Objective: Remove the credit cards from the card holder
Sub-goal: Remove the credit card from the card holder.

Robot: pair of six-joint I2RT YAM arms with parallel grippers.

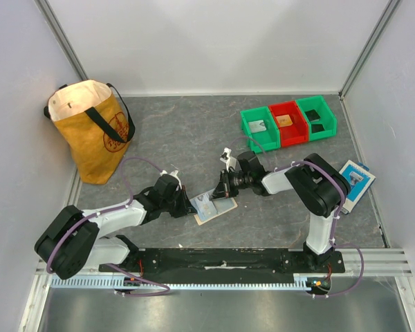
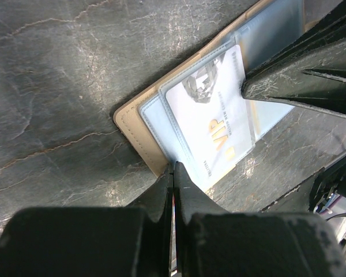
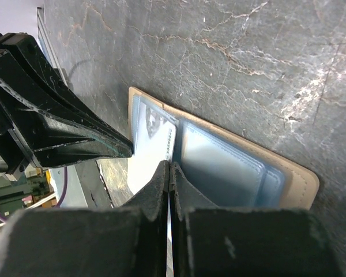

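Card holder (image 1: 213, 206) is lying open on table (image 1: 187, 131), center-near, btwn both tools, pale-blue sleeves facing up. White VIP card (image 2: 210, 121) is sitting in a clear sleeve. Left tool (image 2: 173, 166) is clenching, tips meeting at holder's left edge. Right tool (image 3: 169, 166) is clenching too, tips touching sleeves near holder's middle.

The card holder (image 1: 213, 207) lies open on the table (image 1: 194, 131) at centre frame, with a card (image 2: 210, 130) in its sleeve. The left gripper (image 1: 193, 205) is at its left edge and the right gripper (image 1: 225, 192) at its upper right. A tote bag (image 1: 90, 131) stands upper left, three bins (image 1: 288, 123) sit upper right, and a flat packet (image 1: 355, 180) lies far right.
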